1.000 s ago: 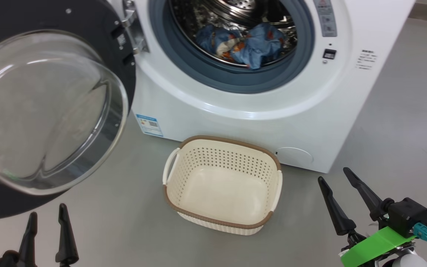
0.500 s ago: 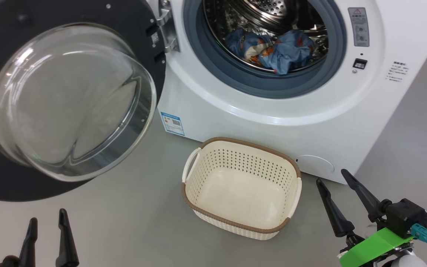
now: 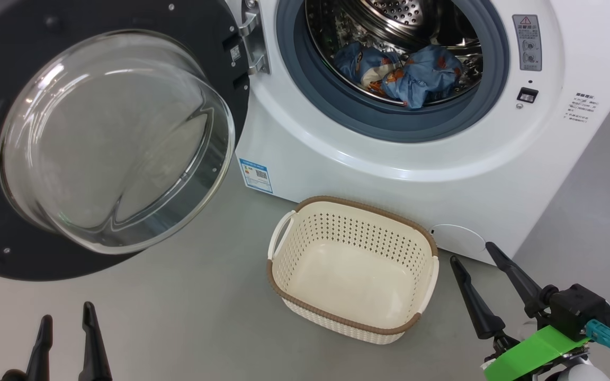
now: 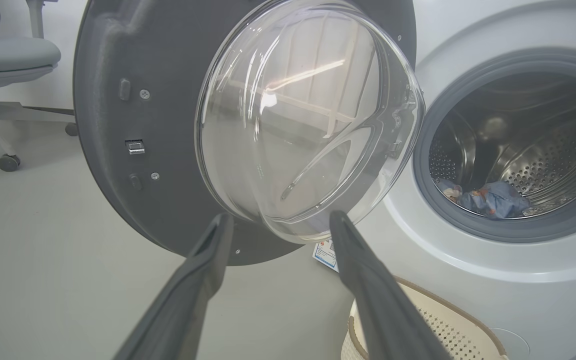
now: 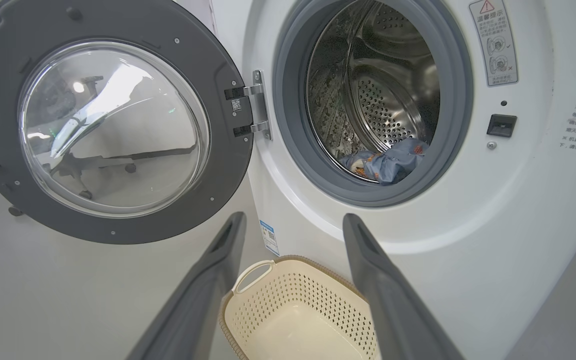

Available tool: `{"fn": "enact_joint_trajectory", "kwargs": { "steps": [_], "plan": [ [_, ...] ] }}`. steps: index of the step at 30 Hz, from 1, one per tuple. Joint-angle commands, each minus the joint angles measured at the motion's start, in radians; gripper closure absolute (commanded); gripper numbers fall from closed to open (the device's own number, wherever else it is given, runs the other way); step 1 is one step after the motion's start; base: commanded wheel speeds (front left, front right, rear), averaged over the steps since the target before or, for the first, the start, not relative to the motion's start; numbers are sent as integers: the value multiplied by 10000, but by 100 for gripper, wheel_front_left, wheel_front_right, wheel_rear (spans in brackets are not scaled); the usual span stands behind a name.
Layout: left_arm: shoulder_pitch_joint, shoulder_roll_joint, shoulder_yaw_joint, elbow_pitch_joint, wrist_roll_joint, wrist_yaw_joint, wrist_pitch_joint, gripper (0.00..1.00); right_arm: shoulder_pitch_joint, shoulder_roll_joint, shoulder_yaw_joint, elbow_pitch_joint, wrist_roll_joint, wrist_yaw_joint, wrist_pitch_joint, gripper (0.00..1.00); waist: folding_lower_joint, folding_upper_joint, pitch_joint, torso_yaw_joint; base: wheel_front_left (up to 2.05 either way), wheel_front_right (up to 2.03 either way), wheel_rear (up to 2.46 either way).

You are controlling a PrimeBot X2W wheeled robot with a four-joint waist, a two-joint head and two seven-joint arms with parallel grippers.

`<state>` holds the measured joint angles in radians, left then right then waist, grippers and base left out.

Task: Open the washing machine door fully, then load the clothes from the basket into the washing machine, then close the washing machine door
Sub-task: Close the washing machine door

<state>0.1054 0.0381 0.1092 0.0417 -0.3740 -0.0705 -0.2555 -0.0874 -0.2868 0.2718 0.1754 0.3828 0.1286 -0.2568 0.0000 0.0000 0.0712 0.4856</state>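
**Load complete; door closure pending**
Over the last second the head camera has swung, shifting the whole scene rightward, but no object has moved; the robot is probably lining up on the door. One washing machine door (image 3: pixel 109 137) hangs fully open. One basket (image 3: pixel 355 202) stands empty on the floor before the washing machine (image 3: pixel 389 174). One bundle of clothes (image 3: pixel 405 74) lies in the drum. The left end effector (image 3: pixel 66 312) and right end effector (image 3: pixel 471 252) are spread and hold nothing.
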Motion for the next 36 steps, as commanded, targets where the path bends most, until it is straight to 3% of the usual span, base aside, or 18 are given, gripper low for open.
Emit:
{"fn": "enact_joint_trajectory", "kwargs": {
  "steps": [1, 13, 14, 15, 17, 27, 31, 35, 36],
  "plan": [
    [-81, 122, 341, -302, -8, 56, -63, 0, 66, -137, 258, -211, 96, 21, -49, 0, 0, 0, 5, -11, 0, 0, 0],
    [-144, 122, 383, -388, -65, 33, -63, 0, 39, -140, 305, -190, 124, 21, -49, 0, 0, 0, 14, -82, 0, 0, 0],
    [-169, 122, 404, -424, -60, 14, -63, 12, 37, -134, 311, -187, 128, 21, -49, 0, 0, 0, 19, -91, 0, 0, 0],
    [-212, 122, 458, -475, -69, -12, -63, 33, 33, -127, 317, -186, 131, 21, -49, 0, 0, 0, 27, -103, 0, 0, 0],
    [-320, 122, 642, -609, -117, -76, -63, 100, 23, -111, 336, -183, 132, 21, -49, 0, 0, 0, 46, -135, 0, 0, 0],
    [-1590, 332, 2419, -1537, -414, -535, -63, 100, 61, -66, 176, -234, 95, 21, -49, 0, 0, 0, 256, -250, 0, 0, 0],
    [-2508, 992, 3075, -1428, -1347, -589, -63, 100, 52, -66, 136, -259, 73, 21, -49, 0, 0, 0, 358, -262, 0, 0, 0],
    [-3578, 2163, 3284, -744, -2926, -597, -55, 100, 22, -78, 99, -300, 38, 21, -49, 0, 0, 0, 490, -258, 0, 0, 0],
    [-3578, 2163, 3284, -744, -2926, -597, -55, 100, 22, -78, 99, -300, 38, 21, -49, 0, 0, 0, 490, -258, 0, 0, 0]
  ]
}}
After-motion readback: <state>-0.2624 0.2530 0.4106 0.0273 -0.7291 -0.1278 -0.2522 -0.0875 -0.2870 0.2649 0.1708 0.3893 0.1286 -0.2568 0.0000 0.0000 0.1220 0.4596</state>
